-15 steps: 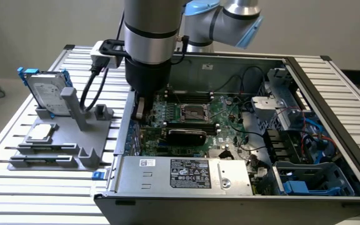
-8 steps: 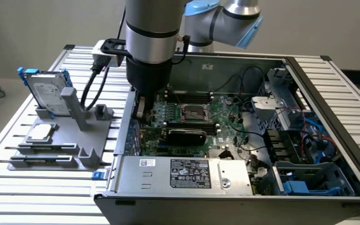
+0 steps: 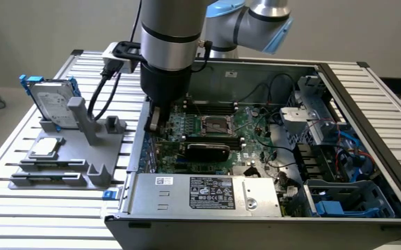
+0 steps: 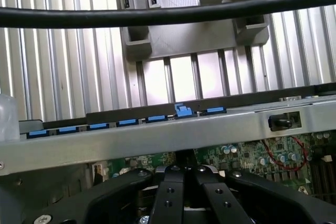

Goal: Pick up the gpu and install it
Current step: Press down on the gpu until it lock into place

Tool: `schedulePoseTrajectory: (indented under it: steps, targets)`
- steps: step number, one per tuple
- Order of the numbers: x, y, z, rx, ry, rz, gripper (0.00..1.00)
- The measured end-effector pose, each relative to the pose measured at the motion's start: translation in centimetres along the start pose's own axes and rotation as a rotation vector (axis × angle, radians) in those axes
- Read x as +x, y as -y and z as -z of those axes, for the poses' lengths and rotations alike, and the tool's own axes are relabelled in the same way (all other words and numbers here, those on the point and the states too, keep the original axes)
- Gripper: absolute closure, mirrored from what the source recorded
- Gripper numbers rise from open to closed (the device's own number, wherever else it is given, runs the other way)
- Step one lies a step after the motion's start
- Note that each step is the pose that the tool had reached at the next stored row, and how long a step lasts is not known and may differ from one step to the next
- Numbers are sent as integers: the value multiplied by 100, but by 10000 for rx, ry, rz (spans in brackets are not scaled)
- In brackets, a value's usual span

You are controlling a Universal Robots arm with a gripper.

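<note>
Open computer case lies on the slatted aluminium table. The arm reaches down into it by the wall on the exterior view's left.

Gripper sits low inside the case, over the edge of the motherboard. In the wrist view the gripper has its two fingers drawn together at the tips. No gap is visible between them, and I cannot tell whether anything thin is pinched there.

The gpu is inside the case. Its black rounded cooler face is up, across the motherboard just below the CPU socket. It lies just to the exterior view's right of the gripper. Contact between the two cannot be made out.

Other case contents:
- silver power supply with a label, along the near wall
- blue drive bay in the near corner on the exterior view's right
- loose black cables over the board

Grey fixture stands on the table, outside the case on the exterior view's left. It holds:
- a silver hard drive in a blue frame, upright at the back
- a small square silver chip, flat in a recess in front of the drive

Wrist view: a black cable crosses the frame, and the silver case wall with its row of blue tabs runs above the fingers. Green board shows beyond the wall.
</note>
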State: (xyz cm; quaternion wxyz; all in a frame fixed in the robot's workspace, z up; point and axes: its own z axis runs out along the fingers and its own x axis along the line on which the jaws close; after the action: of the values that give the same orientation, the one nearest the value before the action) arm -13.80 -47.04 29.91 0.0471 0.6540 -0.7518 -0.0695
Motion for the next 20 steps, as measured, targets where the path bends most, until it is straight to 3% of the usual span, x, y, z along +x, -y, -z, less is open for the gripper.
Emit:
schedulePoseTrajectory:
  steps: [7, 20]
  targets:
    - [-1, 5, 1, -152, 6, -188, 89]
    - [-5, 36, -5, -155, 50, -423, 89]
